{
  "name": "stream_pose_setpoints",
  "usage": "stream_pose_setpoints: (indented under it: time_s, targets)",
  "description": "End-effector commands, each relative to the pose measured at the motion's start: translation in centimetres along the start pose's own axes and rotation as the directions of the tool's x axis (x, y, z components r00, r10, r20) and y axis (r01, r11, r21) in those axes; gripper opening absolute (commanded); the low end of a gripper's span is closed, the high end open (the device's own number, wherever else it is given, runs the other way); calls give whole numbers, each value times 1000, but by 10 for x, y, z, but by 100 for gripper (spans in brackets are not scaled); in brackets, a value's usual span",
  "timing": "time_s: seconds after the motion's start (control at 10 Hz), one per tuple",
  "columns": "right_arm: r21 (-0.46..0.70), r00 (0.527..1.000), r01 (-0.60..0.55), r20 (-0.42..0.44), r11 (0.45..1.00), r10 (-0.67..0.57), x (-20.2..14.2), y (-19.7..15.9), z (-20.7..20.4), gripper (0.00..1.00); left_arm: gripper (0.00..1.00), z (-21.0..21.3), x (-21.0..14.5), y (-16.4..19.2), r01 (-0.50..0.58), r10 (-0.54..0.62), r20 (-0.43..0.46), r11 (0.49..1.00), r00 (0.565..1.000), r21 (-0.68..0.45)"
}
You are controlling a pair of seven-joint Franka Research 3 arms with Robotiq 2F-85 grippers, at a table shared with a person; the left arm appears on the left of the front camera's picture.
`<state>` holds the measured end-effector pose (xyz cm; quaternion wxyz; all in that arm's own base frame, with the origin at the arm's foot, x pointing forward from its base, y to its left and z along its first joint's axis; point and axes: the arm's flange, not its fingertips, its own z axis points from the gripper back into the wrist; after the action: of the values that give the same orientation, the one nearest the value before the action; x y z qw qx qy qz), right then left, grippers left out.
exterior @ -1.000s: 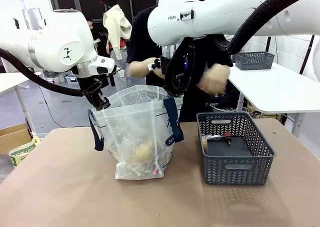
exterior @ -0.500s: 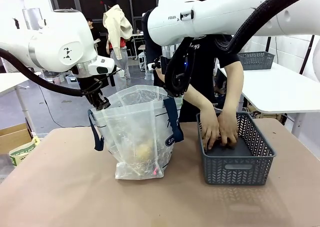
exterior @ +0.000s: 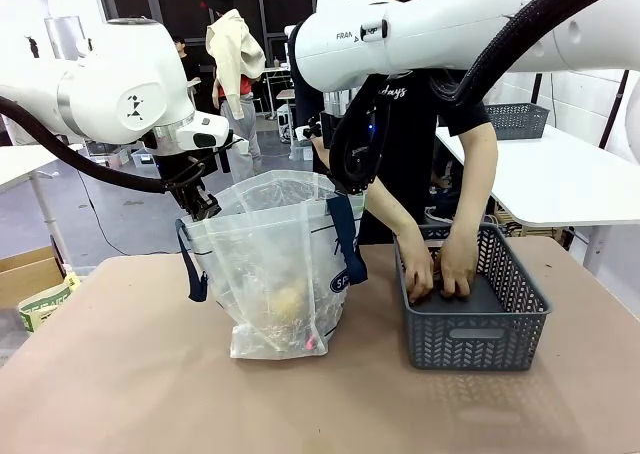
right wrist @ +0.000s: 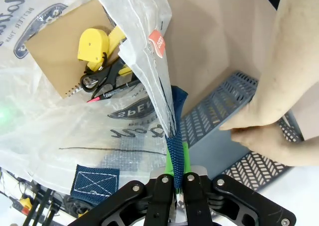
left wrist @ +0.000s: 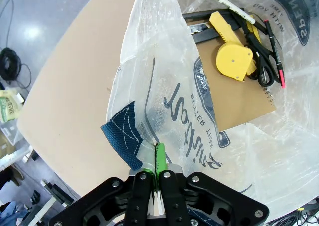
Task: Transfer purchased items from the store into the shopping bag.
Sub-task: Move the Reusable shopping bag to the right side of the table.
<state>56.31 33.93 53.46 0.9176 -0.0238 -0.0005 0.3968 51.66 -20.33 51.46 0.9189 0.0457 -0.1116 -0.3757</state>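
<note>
Holds the shopping bag open, left hand and right hand each clamped on its rim, notebook, tape measure and scissors already inside, a person's hands gathering seemingly the last purchased items from the store just right of it.

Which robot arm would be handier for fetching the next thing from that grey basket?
Right, probably: the right gripper grips the bag nearest the basket; the left gripper grips its far side. Both are occupied, though.
</note>
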Motion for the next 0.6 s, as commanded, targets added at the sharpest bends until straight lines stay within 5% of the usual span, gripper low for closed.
stream_pose_setpoints:
  time_s: [0.0, 0.5]
  targets:
    - [1, 1000, 6, 0, 1000, -6, -1, -1, 0, 0, 0, 1, 0, 1, -12, 12, 3, 1000, 1000, 4]
    - [1, 1000, 6, 0, 1000, -6, -1, -1, 0, 0, 0, 1, 0, 1, -12, 12, 3, 1000, 1000, 4]
